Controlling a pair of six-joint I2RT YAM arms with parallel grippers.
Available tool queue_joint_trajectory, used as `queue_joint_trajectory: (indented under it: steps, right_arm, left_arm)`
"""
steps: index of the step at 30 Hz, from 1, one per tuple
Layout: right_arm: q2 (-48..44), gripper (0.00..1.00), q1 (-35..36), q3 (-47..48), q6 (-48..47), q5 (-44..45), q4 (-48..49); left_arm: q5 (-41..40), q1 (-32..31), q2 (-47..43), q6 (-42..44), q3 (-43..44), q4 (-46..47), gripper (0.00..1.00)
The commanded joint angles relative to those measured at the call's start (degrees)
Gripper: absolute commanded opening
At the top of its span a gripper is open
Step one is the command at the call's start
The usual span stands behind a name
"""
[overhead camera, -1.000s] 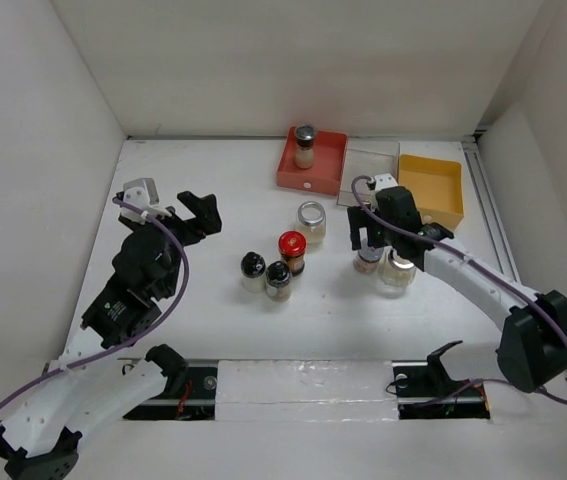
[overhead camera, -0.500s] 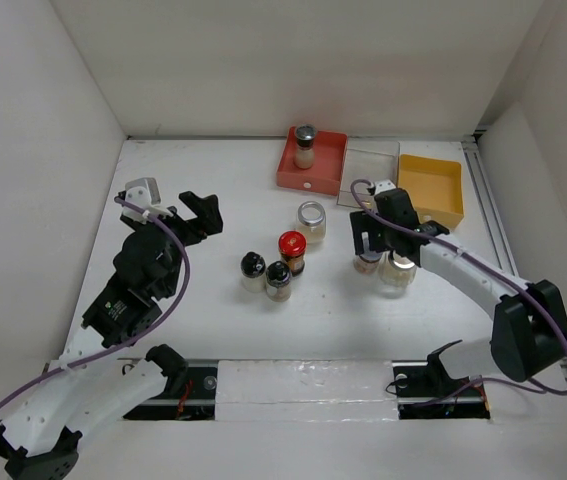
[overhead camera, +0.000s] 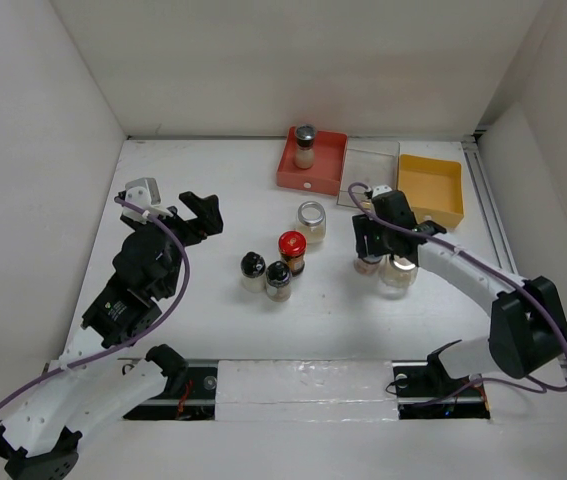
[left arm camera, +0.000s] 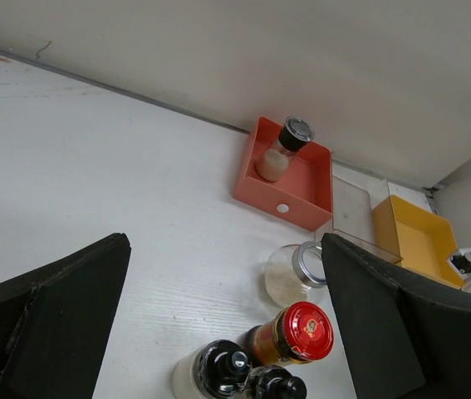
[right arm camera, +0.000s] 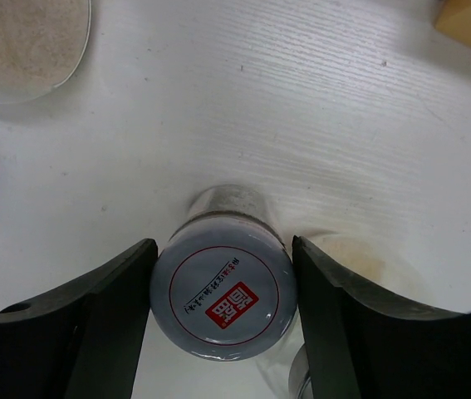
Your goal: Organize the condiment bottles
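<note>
The right gripper [overhead camera: 367, 244] sits right of centre in the overhead view, its jaws pressed against both sides of a grey-lidded jar [right arm camera: 222, 302], which stands upright on the white worktop [overhead camera: 213, 170]. The lid carries a red ring and a red printed square. A wider clear jar [overhead camera: 397, 272] stands just beside it, toward the lower right.

The left gripper [overhead camera: 201, 215], at centre left, is spread wide with nothing between its jaws, well apart from every bottle.

Near the middle of the worktop a red-lidded bottle [overhead camera: 292, 250] with brown contents stands close to two black-domed shakers [overhead camera: 253, 268] [overhead camera: 279, 278] below and to its left. A clear jar with a silver lid [overhead camera: 311, 220] stands just above the red lid.

At the top, a small shaker with a dark cap [overhead camera: 305, 146] stands inside the red tray [overhead camera: 313, 178]. To the right come the clear tray [overhead camera: 368, 172] and the yellow tray [overhead camera: 433, 192].
</note>
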Motion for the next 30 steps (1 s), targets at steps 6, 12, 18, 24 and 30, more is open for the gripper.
queue_joint_trajectory:
  steps: [6, 12, 18, 24, 30]
  right_arm:
    - [-2.2, 0.51, 1.7, 15.4, 0.0, -4.0, 7.2]
    - [7.3, 0.51, -0.2, 28.9, -1.7, -5.0, 13.8]
    - [25.5, 0.51, -3.1, 46.8, -4.0, -8.3, 18.2]
    - [40.2, 0.51, -5.3, 62.7, -4.5, -9.1, 18.2]
    - [47.9, 0.51, -7.0, 71.9, -5.1, -9.8, 18.2]
  left_arm:
    - [0.3, 0.1, -0.3, 0.6, -0.6, 2.2, 0.96]
    - [0.3, 0.1, -0.3, 0.6, -0.6, 2.2, 0.96]
    - [0.3, 0.1, -0.3, 0.6, -0.6, 2.2, 0.96]
    - [0.9, 0.1, -0.9, 0.6, -0.6, 2.2, 0.96]
    - [0.9, 0.1, -0.9, 0.6, -0.6, 2.2, 0.96]
